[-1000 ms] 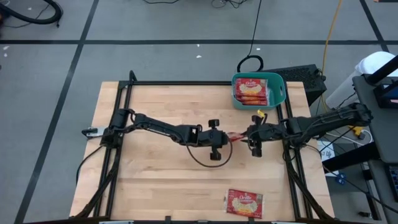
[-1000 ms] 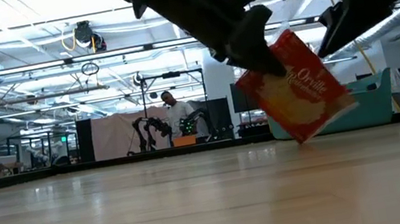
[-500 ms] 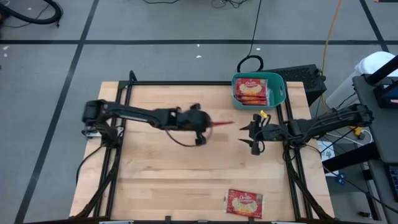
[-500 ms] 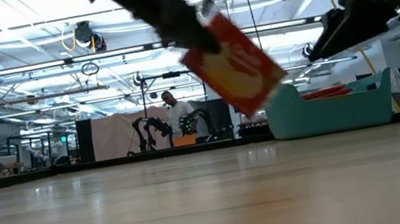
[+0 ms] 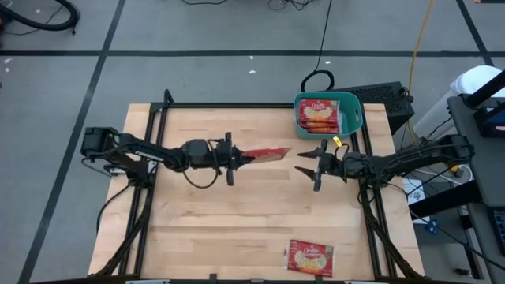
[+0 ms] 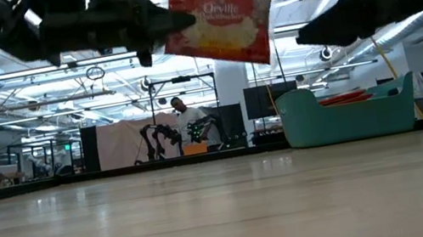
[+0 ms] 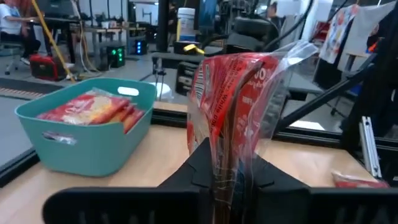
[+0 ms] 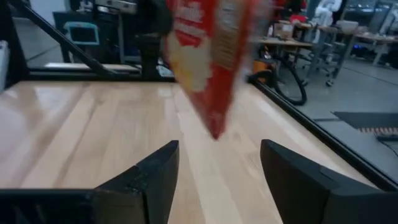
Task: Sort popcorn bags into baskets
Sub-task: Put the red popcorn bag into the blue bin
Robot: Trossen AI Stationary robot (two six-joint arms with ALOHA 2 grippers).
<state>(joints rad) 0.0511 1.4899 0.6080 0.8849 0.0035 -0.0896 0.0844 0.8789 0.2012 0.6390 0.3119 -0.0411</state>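
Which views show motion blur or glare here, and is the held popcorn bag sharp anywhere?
Right wrist view: the held popcorn bag is smeared by blur above the open right claw. Left wrist view: sharper, though its clear wrapper glints above the shut left claw. Low view: bright ceiling lights leave both arms as dark silhouettes; the bag's print is readable.

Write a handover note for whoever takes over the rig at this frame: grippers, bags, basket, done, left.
Left gripper: shut on a popcorn bag, held in the air over mid-table.
Right gripper: open and empty, facing that bag, apart from it.
Teal basket at the table's far right corner holds at least one bag.
One more bag lies flat near the front edge.
Left to do: the held bag and the front one into the basket.
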